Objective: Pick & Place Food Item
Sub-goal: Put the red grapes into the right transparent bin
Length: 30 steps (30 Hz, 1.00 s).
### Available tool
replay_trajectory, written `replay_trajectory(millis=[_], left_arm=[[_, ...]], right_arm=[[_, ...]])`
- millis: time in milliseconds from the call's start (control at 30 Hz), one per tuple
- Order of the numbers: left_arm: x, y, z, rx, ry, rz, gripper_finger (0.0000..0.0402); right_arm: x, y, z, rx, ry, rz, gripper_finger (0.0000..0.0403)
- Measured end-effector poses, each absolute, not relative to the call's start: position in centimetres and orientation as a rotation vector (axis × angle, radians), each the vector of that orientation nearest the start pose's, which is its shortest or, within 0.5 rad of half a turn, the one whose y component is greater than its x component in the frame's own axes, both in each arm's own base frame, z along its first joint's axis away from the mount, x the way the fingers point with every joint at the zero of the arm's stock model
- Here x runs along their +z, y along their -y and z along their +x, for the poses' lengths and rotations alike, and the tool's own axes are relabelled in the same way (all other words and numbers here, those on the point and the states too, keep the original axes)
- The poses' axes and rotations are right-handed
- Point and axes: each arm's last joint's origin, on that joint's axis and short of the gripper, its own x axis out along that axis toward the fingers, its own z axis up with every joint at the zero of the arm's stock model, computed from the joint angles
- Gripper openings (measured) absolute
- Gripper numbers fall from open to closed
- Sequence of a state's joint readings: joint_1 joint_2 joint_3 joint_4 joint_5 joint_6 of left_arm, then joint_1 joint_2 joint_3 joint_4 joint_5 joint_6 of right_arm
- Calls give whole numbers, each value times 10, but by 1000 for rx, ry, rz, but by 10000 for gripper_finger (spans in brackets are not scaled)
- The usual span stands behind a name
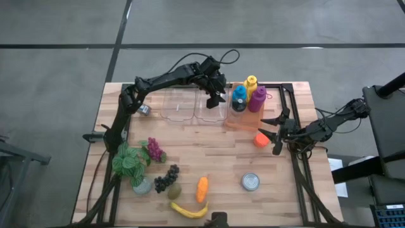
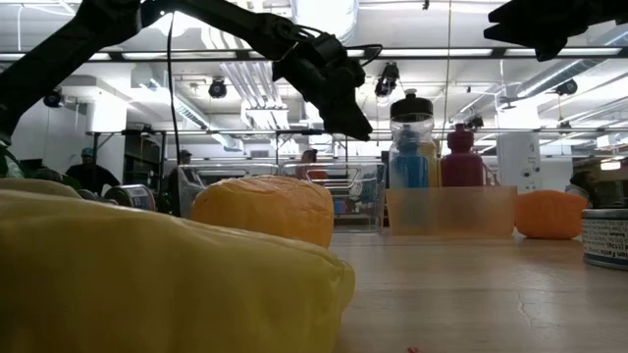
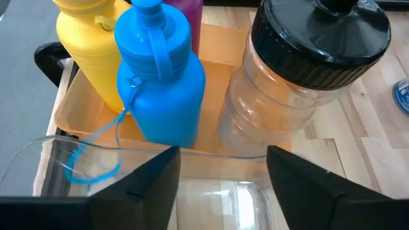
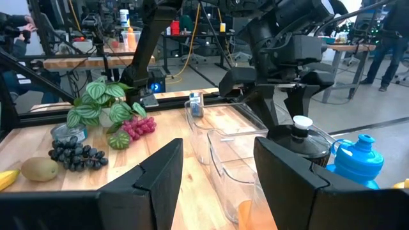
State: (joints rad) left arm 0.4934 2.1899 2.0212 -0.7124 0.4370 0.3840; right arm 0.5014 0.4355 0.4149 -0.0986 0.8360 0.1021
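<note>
The left gripper (image 1: 217, 95) hangs with fingers spread wide and holding nothing over the right-hand clear container (image 1: 212, 106) at the table's twelve o'clock, apparently the drop spot, its rim touching the orange tray (image 1: 243, 122) of water bottles (image 1: 239, 99). At three o'clock the right gripper (image 1: 276, 135), fingers also wide and empty, waits just beside the orange fruit (image 1: 261, 140), probably the food to pick. The orange tray lies between them, and the bottles crowd the container's three o'clock edge.

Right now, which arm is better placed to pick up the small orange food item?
Right. The right gripper is open beside the orange item, while the left gripper hangs over the clear containers at the table's far side.
</note>
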Motion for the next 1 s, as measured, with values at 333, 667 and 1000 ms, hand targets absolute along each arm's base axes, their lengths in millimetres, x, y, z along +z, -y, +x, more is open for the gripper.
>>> replay_trajectory(millis=[333, 667, 1000], left_arm=[[285, -213, 423, -97, -762, -18, 254], [340, -190, 395, 45, -778, 44, 254], [372, -140, 376, 179, -860, 102, 254]], right_arm=[[259, -36, 110, -338, -77, 27, 190], [259, -36, 110, -339, -78, 26, 190], [259, -36, 110, -339, -80, 25, 190]])
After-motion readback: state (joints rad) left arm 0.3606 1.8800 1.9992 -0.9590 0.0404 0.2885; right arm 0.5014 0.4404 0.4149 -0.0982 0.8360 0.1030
